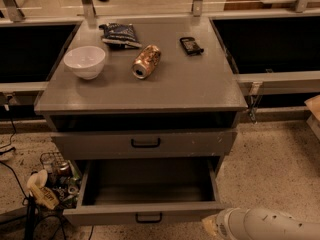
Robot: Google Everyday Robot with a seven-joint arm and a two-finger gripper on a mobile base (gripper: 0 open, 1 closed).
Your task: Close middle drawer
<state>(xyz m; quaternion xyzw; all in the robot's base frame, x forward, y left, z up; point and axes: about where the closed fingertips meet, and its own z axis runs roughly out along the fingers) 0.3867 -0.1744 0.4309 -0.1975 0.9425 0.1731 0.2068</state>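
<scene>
The middle drawer (150, 189) is pulled far out at the bottom of the grey cabinet. Its bare grey box is open to view, and its low plain front panel (100, 217) carries a small black bar handle (149, 217). Above it sits a taller-fronted grey drawer (145, 144) with white scuff specks, pushed in. My gripper (209, 227) is at the bottom right on the end of the white arm (270, 227). Its tip is right beside the right end of the open drawer's front panel.
On the cabinet top (200, 89) stand a white bowl (85, 61), a can on its side (146, 61), a dark snack bag (119, 34) and a small black object (191, 45). Cables and clutter (50, 184) lie on the floor at the left.
</scene>
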